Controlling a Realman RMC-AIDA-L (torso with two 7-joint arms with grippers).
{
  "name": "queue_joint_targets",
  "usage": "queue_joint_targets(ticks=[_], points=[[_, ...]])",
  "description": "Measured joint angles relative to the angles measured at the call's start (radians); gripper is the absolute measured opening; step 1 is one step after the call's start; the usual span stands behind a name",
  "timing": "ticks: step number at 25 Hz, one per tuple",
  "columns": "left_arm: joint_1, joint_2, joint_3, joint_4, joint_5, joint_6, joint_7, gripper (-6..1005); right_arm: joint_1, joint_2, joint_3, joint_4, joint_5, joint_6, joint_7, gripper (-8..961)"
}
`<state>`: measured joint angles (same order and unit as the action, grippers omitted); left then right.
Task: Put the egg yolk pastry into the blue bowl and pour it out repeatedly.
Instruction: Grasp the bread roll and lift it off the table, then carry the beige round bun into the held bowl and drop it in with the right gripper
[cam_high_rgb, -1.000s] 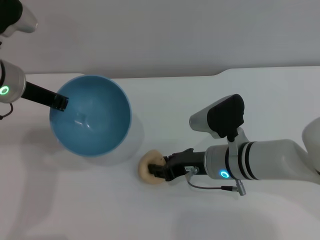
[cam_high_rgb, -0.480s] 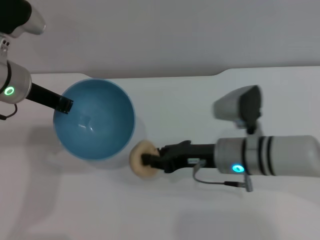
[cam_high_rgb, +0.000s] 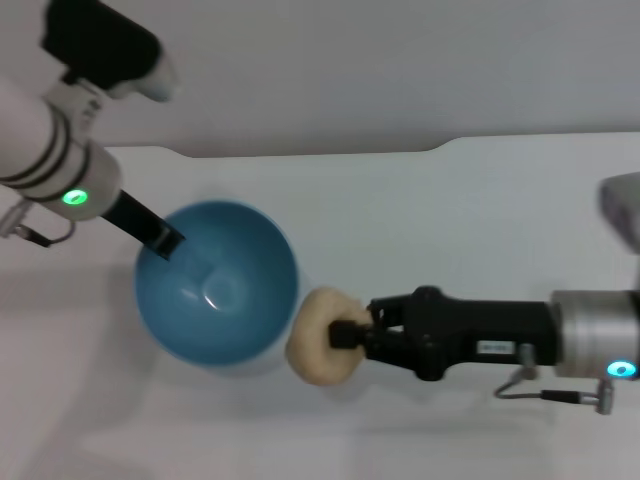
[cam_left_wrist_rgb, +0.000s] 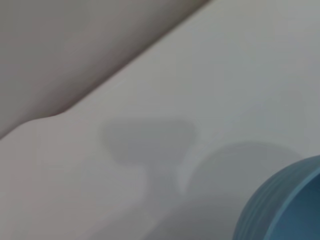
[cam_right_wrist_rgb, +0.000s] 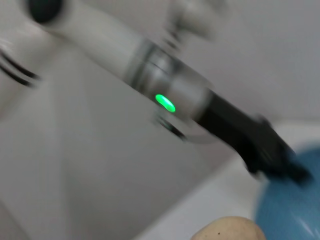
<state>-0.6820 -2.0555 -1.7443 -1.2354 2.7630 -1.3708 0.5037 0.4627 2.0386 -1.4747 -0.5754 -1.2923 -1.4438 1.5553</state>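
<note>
In the head view the right gripper (cam_high_rgb: 345, 336) is closed on the egg yolk pastry (cam_high_rgb: 322, 349), holding it lifted just beside the blue bowl (cam_high_rgb: 217, 284), at about the bowl's four o'clock and higher than its rim. The left gripper (cam_high_rgb: 163, 241) grips the bowl's rim at about ten o'clock, one finger inside the wall, the bowl's mouth tipped a little toward the pastry. All of it sits over a white table (cam_high_rgb: 450, 220).

The left wrist view shows only a slice of the bowl's ribbed outer wall (cam_left_wrist_rgb: 280, 205) at five o'clock, with its shadow on the table — no fingers.

The right wrist view has the pastry's top (cam_right_wrist_rgb: 231, 230) at six o'clock, the bowl's edge (cam_right_wrist_rgb: 295, 205) at four o'clock, and the left arm reaching across to it.

The risk I see: the pastry is above the rim but still beside the bowl — it could be let go short and roll off outside.
</note>
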Motion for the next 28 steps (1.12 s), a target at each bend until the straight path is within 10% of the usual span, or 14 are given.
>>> queue_joint_targets(ticks=[12, 28], points=[[-0.105, -0.012, 0.287, 0.027, -0.009, -0.078, -0.116, 14, -0.031, 0.029, 0.100, -0.043, -0.009, -0.039, -0.090, 106], [-0.441, -0.015, 0.302, 0.340, -0.202, -0.122, -0.373, 6, -0.015, 0.026, 0.104, -0.069, -0.201, 0.170, -0.083, 91]])
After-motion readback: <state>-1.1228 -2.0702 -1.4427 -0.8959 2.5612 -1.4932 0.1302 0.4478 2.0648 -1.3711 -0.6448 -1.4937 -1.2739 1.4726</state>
